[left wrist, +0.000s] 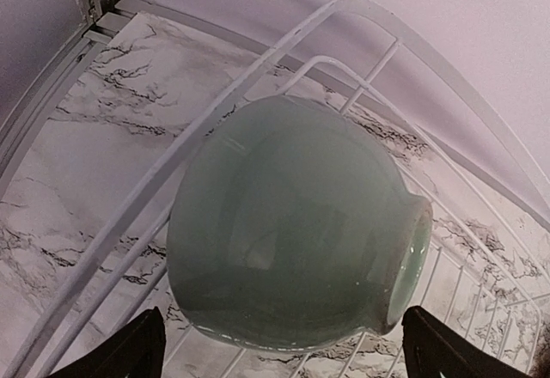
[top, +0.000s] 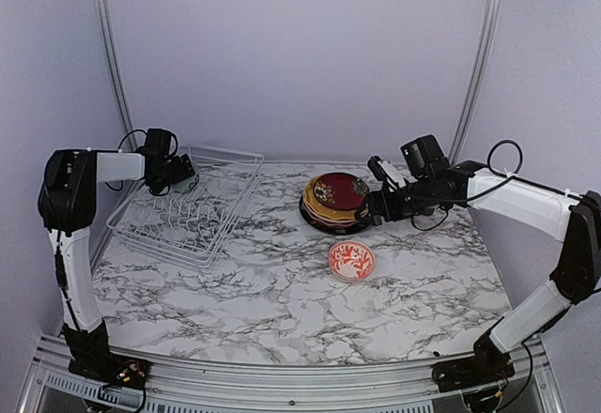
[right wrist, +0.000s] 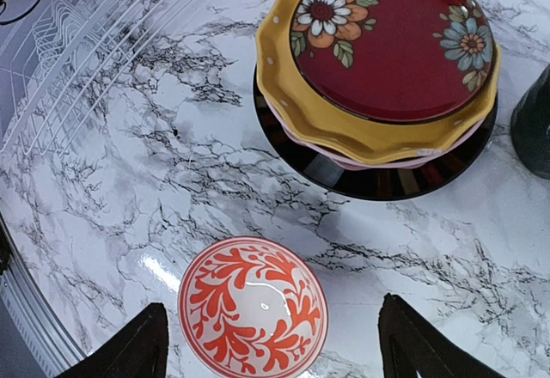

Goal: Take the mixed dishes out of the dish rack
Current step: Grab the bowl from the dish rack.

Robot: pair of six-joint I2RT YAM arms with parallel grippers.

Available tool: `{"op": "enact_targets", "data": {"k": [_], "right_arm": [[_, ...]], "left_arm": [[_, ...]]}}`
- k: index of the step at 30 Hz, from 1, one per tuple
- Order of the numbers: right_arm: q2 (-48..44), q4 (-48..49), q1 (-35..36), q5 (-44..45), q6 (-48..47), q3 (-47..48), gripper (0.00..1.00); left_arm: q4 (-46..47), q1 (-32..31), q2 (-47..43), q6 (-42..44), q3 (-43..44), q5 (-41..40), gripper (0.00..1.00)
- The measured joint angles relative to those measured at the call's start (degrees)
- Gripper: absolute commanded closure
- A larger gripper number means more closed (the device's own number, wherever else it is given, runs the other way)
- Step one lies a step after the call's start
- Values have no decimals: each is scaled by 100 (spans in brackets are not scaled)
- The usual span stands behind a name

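The left claw (top: 180, 173) gapes wide around the pale green bowl (left wrist: 292, 223) lying in a far corner of the dish rack (top: 202, 230), while the right claw (top: 376, 208) hangs open and empty beside the stacked plates (top: 336, 202) on the table (top: 282, 310).

left hand (top: 183, 178) spread wide, right hand (top: 371, 208) parted

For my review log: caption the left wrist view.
Open left hand flanks pale green bowl lying sideways in white wire dish rack.
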Motion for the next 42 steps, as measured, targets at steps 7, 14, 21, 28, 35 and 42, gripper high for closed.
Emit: {"op": "enact_targets", "data": {"k": [7,14,21,28,35,42], "right_arm": [[0,-2,2,0,0,0,20],[0,-20,2,2,-4,0,20],[0,-94,0,4,-20,0,20],[0,-94,2,2,-20,0,20],[0,-94,0,2,-22,0,20],[0,-94,2,0,-22,0,20]], "left_arm": [[369,15,28,208,-144,144,1],[732,52,166,291,-160,422,2],[1008,116,363,273,-190,651,1],[1414,120,363,120,-428,649,2],[2214,118,339,-31,-863,625,3],[2778,120,286,-118,-1211,470,6]]}}
